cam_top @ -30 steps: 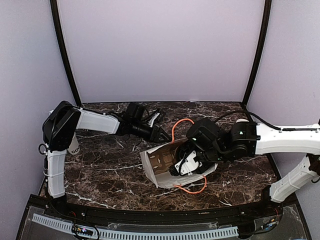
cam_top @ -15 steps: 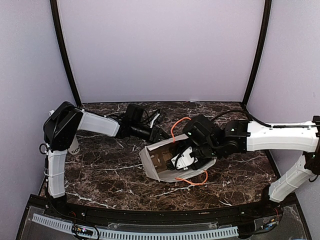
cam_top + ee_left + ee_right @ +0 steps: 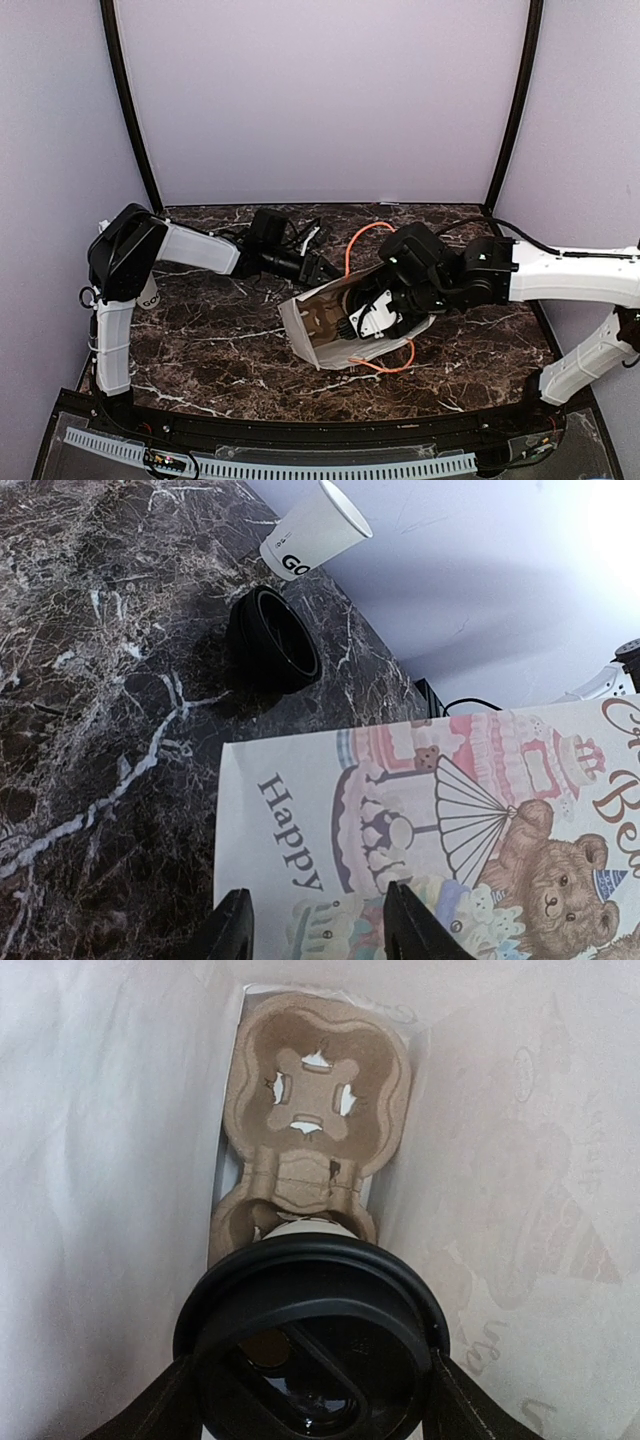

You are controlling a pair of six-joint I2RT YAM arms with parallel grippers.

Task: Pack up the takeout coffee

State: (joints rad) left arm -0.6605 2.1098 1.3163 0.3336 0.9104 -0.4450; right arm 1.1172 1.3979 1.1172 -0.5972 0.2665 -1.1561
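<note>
1. Your right end effector is clenched on the takeout coffee. One finger sits on each side of the cup just under its black lid.
2. The takeout coffee is inside the paper bag, which stands upright on the marble tabletop with its mouth facing up.
3. In the right wrist view, a brown pulp cup carrier lies at the far end of the bag. The cup's white body points at the carrier's nearer socket, but you cannot tell whether it is seated there.
4. Your left end effector is at the bag's far upper edge. In its wrist view the fingers stand apart over the printed side with "Happy" and teddy bears. They are not pinching the paper.
5. The bag's orange handles loop out beside your right wrist.
6. Beyond the bag, a loose black lid rests on the tabletop, and a lidless white cup sits just past it by the back wall.
</note>
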